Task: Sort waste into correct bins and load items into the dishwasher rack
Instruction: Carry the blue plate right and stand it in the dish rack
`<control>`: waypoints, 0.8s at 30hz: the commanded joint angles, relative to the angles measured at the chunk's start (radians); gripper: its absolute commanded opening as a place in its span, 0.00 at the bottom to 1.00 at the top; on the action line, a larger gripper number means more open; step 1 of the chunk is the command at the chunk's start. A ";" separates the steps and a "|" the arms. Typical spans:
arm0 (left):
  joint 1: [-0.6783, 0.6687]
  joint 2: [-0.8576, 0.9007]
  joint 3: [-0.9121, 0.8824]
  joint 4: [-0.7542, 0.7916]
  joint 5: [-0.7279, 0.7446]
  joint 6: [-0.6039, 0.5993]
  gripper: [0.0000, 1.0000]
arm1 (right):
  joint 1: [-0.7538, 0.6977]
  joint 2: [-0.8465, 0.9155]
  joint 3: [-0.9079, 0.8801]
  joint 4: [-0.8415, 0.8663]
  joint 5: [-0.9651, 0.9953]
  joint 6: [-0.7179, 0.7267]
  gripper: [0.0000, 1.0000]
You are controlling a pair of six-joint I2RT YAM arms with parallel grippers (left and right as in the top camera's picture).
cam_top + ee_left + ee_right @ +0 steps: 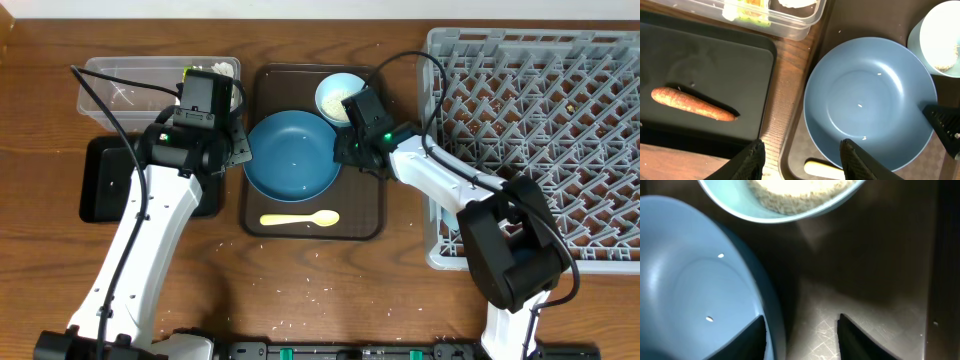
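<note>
Left wrist view: the left fingers (747, 161) stand wide apart and hold nothing. One tip is over the strip of wooden surface (790, 95), the other is above the near rim of the dark blue plate (870, 105). The carrot (692, 104) lies in the black tray (715, 60).

Right wrist view: the right fingers (751, 339) are likewise spread and empty, astride the plate's opposite rim. We judge that a thin, glossy rim may slip or tip once pinched. The rice-filled bowl (727, 199) just beside it could be knocked.

Overhead view: both arms converge on the one plate, and we judge contact between them possible. The serving tray (365, 215) is crowded, with the spoon (300, 219) close to the plate. The rack (560, 100) stands to the right. Stray grains (320, 293) dot the surface.
</note>
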 commanded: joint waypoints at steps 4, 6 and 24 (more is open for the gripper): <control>0.004 0.002 0.011 -0.005 -0.013 -0.009 0.51 | 0.010 0.004 -0.004 -0.013 -0.002 0.002 0.21; 0.004 0.002 0.011 -0.005 -0.013 -0.009 0.51 | 0.010 0.004 -0.004 -0.025 -0.002 0.001 0.15; 0.003 0.002 0.011 -0.008 -0.012 -0.009 0.51 | 0.048 0.005 -0.005 -0.153 0.006 -0.024 0.01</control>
